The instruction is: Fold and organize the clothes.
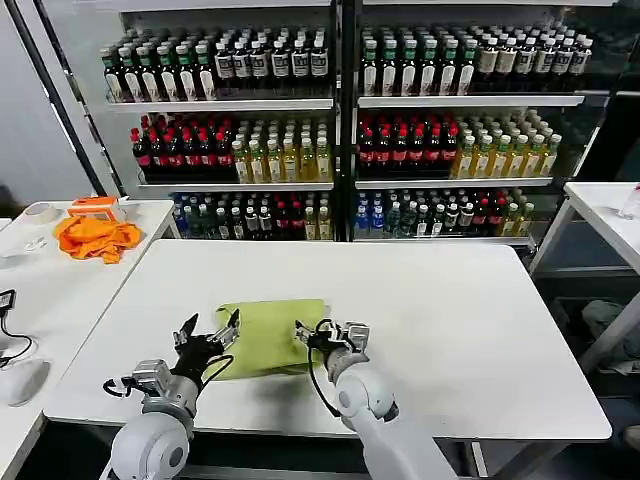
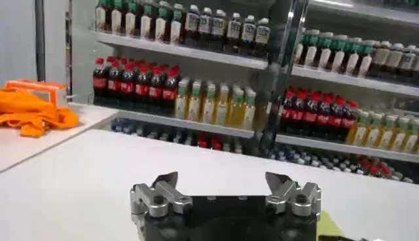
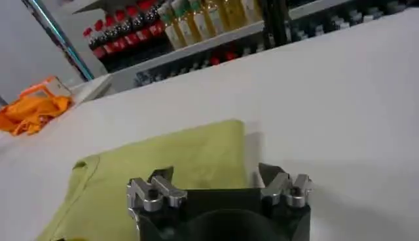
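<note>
Lying on table: the folded lime T-shirt point(image 1: 268, 336) was seen flat on the white table point(image 1: 450, 330), near its front edge.
Left gripper point(image 1: 207, 334): was held at the shirt's left edge, jaws spread wide, nothing gripped.
Right gripper point(image 1: 331, 334): was held at the shirt's right edge, jaws spread wide, nothing gripped.
Side table: an orange cloth point(image 1: 97, 238) was seen well apart.

One lime T-shirt point(image 1: 268, 336), one orange cloth point(image 1: 97, 238), two pincers, seemingly three tables.
</note>
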Motion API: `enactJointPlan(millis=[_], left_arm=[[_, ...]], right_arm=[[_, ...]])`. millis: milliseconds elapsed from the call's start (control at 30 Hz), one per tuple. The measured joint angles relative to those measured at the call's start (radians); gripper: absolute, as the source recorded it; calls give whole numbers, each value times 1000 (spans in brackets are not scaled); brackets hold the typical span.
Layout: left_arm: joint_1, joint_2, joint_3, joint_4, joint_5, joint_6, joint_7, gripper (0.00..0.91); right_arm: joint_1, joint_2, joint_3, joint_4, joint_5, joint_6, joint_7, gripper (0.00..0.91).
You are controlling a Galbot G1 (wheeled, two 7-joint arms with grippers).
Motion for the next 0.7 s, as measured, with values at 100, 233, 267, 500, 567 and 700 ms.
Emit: enactJointPlan(millis=[100,233,267,500,567,700], left_arm=[[-2,-5,-1,8,1,-2,0,907],[1,-9,-1,13,3,-5,2,907],[2,-9,0,15,4,-5,3,907],[2,-19,2,35,12,-11,6,907],[2,-20,4,37,13,-12,8,907],[-1,-20,7,44,14,-12,9,907]], right_arm=[[3,13,-2,-18,-1,5,5,171],[3,24,-11,-32,-1,18,12,0],[2,25,-12,-34,-1,20,13,0],[-2,32,-14,-52,-1,37,21,0],[-2,32,-13,-55,0,40,22,0],[0,27,-7,-55,2,41,22,0]])
